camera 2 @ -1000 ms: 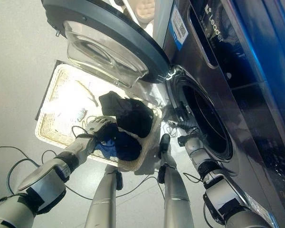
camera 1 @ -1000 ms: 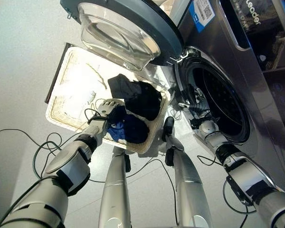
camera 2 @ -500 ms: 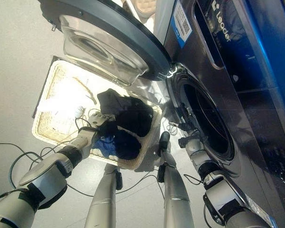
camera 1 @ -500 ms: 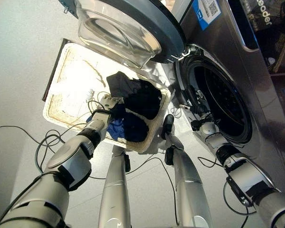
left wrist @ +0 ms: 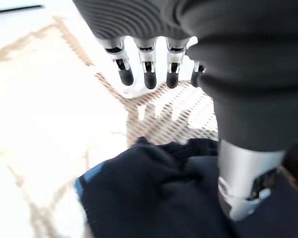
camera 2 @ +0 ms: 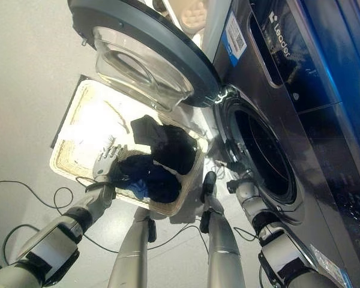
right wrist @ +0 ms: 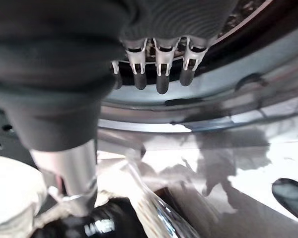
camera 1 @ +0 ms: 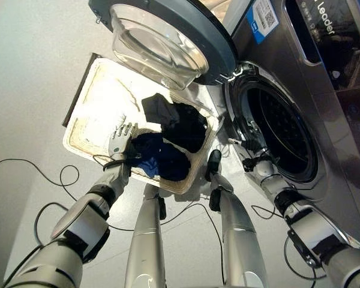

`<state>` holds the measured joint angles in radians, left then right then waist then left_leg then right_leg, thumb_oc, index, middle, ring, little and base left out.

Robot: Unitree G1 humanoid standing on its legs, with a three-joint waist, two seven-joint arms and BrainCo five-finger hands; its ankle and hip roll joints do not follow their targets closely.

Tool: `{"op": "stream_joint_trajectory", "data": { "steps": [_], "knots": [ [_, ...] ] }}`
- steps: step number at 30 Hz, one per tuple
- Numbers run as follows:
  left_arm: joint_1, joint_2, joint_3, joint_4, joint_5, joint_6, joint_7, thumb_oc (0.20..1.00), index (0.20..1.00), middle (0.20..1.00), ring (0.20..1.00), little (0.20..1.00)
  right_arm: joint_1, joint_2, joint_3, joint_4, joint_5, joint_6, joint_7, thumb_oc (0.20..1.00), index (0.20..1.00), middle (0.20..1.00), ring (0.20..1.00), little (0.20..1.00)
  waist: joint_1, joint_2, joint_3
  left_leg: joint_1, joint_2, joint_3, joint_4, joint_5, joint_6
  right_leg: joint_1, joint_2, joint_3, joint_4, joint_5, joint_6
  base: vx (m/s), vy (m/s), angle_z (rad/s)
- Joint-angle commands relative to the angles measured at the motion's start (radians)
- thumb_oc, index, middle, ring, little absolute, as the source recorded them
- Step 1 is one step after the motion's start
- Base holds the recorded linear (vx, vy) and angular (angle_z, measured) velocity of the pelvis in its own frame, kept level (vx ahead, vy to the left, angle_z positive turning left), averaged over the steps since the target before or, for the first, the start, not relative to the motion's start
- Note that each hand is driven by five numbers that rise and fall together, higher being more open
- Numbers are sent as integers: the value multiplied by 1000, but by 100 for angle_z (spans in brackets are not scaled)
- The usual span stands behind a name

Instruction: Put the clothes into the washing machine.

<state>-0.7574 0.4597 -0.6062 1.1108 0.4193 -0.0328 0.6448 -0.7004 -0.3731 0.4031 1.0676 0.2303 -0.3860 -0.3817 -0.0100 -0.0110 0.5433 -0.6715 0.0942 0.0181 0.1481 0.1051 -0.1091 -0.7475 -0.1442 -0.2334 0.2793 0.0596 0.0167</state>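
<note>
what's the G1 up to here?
Laundry loading. The left hand hovers open over dark clothes in the wicker basket on the floor, holding nothing. The right hand is open at the rim of the washer, whose door hangs open above the basket. No clothes are visible in the drum.

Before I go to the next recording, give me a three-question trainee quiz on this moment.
1. True or false: the washing machine door is open.
2. Where are the dark clothes? A) in the wicker basket B) in the drum C) on the floor
3. Fill in: the left hand is ____ above the clothes, holding nothing.

Key: 1 true. 2 A. 3 open. The right hand waits at the drum's rim, also open.
</note>
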Motion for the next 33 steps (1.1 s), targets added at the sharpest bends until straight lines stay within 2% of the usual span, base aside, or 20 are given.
{"op": "stream_joint_trajectory", "data": {
  "steps": [1,7,14,16,25,26,27,31,32,33],
  "knots": [
    [45,-7,43,-53,42,-39,73,1000,1000,1000,1000,1000,48,-53,-39,-59,19,-12,-25,1000,1000,1000,1000,1000,41,39,-23,-19,-31,55,-34,22,-3,8,-8,-31,64,-32,111,2,43,4],
    [116,-11,42,-142,86,-48,119,1000,1000,1000,1000,1000,81,-68,-54,-86,18,-4,-18,1000,1000,1000,1000,1000,53,56,-23,5,-41,55,-39,9,4,29,-16,-36,61,-37,112,-3,23,2],
    [118,-11,42,-145,88,-49,120,1000,1000,1000,1000,1000,82,-68,-54,-87,18,-3,-17,1000,1000,1000,1000,1000,54,57,-23,6,-42,55,-39,9,5,29,-17,-36,61,-38,112,-1,10,2],
    [127,-12,36,-175,111,-75,149,1000,1000,1000,1000,1000,82,-70,-57,-78,23,5,-8,1000,1000,1000,1000,1000,57,65,-23,11,-47,55,-33,4,9,35,-21,-33,63,-38,112,4,34,1],
    [127,-12,36,-175,111,-75,149,1000,1000,1000,1000,1000,82,-70,-57,-78,23,5,-8,1000,1000,1000,1000,1000,57,65,-23,11,-47,55,-33,4,9,35,-21,-33,63,-38,112,0,0,0],
    [127,-11,31,-181,118,-86,161,1000,1000,1000,1000,1000,82,-69,-56,-74,24,4,-8,1000,1000,1000,1000,1000,57,66,-23,17,-48,55,-33,0,9,39,-22,-31,65,-43,112,-3,49,0],
    [102,-4,13,-210,133,-132,186,1000,1000,1000,1000,1000,65,-67,-51,-66,27,9,-5,1000,1000,1000,1000,1000,54,68,-23,19,-48,63,-35,2,9,40,-20,-27,63,-41,113,-3,49,-1],
    [91,-1,10,-217,137,-144,193,1000,1000,1000,1000,1000,64,-66,-50,-66,25,11,-7,1000,1000,1000,1000,1000,53,68,-23,18,-49,64,-34,1,9,40,-19,-26,62,-41,113,1,18,-1],
    [62,11,-2,-244,138,-171,211,1000,1000,1000,1000,1000,68,-65,-45,-72,22,15,-3,1000,1000,1000,1000,1000,45,66,-23,19,-45,68,-34,2,7,39,-17,-23,64,-42,115,0,0,0],
    [58,11,-2,-243,138,-171,211,1000,1000,1000,1000,1000,64,-66,-46,-71,22,15,-3,1000,1000,1000,1000,1000,46,66,-23,12,-44,68,-33,5,8,34,-16,-23,62,-37,114,0,0,0]
  ]
}}
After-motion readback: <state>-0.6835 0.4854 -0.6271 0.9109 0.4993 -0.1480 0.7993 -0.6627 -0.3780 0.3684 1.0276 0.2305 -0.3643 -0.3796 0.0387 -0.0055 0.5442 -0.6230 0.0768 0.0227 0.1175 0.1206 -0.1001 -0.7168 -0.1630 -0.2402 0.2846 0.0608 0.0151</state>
